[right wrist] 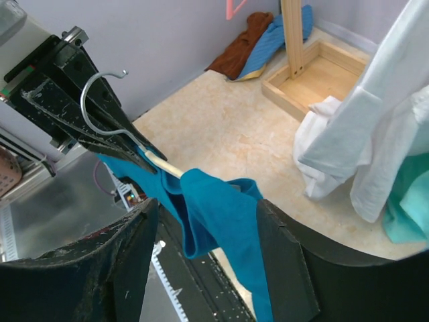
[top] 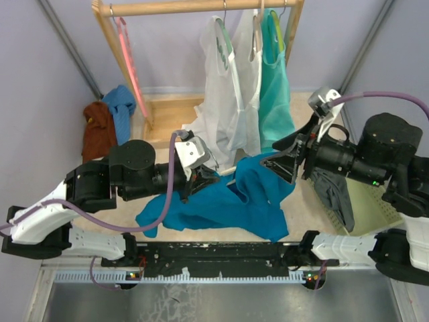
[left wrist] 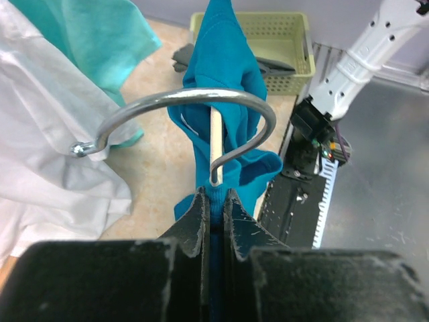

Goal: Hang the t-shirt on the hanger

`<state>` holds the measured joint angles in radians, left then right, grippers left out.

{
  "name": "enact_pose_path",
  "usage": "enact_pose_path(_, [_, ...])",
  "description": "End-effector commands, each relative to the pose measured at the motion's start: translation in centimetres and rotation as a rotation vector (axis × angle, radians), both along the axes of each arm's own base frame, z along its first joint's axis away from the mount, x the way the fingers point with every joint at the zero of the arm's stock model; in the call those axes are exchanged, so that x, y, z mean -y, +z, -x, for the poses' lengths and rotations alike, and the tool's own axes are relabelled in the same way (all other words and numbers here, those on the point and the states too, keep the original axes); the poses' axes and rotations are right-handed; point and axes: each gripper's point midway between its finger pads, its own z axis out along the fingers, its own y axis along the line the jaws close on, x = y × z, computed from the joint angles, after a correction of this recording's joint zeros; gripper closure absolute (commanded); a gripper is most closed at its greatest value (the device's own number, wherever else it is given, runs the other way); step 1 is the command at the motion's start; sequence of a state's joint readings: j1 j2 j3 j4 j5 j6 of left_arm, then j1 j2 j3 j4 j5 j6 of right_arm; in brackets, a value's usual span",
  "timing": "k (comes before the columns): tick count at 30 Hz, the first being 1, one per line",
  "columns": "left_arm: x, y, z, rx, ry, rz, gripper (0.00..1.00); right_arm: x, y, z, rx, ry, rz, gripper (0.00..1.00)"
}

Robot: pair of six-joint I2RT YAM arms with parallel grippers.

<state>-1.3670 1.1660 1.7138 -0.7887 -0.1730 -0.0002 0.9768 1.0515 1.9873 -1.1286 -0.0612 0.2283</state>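
The teal-blue t-shirt (top: 221,201) hangs between both grippers above the table. My left gripper (top: 201,178) is shut on the cream hanger at the base of its silver hook (left wrist: 188,100), with the shirt's collar pinched in the jaws. In the left wrist view, the left gripper (left wrist: 216,194) has the hanger arm (left wrist: 216,144) running away from it into the t-shirt (left wrist: 224,60). My right gripper (top: 278,164) is open. In the right wrist view, the right gripper (right wrist: 208,208) stands astride the t-shirt (right wrist: 228,221), which is draped over the hanger arm (right wrist: 163,164).
A wooden rack (top: 127,8) at the back holds a pink hanger (top: 131,67), a white garment (top: 224,100) and a mint tank top (top: 275,87). Brown cloth (top: 99,131) and light blue cloth (top: 122,107) lie far left. A green basket (top: 372,208) with grey cloth (top: 335,194) sits at the right.
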Motion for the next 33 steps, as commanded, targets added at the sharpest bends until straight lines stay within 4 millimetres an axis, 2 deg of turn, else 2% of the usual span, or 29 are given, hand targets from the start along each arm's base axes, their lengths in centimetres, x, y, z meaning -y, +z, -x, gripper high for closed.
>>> enact_pose_path(1, [0.0,-0.1,2.0,-0.054,-0.099,-0.001,1.0,1.8,0.9,-0.1,0.067,-0.036,0.007,0.4])
enact_pose_path(7, [-0.1,-1.2,3.6,-0.091,-0.178,-0.029,1.0,2.1,-0.7,0.4,0.06,-0.017,0.041,0.39])
enact_pose_path(16, [-0.3,-1.2,5.1,-0.114,-0.252,-0.03,1.0,-0.7,-4.8,3.8,-0.027,0.232,0.07,0.39])
enact_pose_path(20, [-0.3,-1.3,5.2,-0.116,-0.26,-0.037,1.0,-1.0,-5.5,5.1,-0.043,0.311,0.065,0.39])
enact_pose_path(25, [-0.3,-1.3,5.3,-0.116,-0.271,-0.039,1.0,-1.2,-6.5,5.5,-0.06,0.343,0.088,0.4])
enact_pose_path(30, [-0.2,-1.1,5.4,-0.115,-0.276,-0.039,1.0,-1.4,-7.1,5.8,-0.07,0.371,0.096,0.48])
enact_pose_path(33, [-0.2,-0.7,5.4,-0.11,-0.277,-0.028,1.0,-1.5,-7.4,5.9,-0.073,0.382,0.104,0.48])
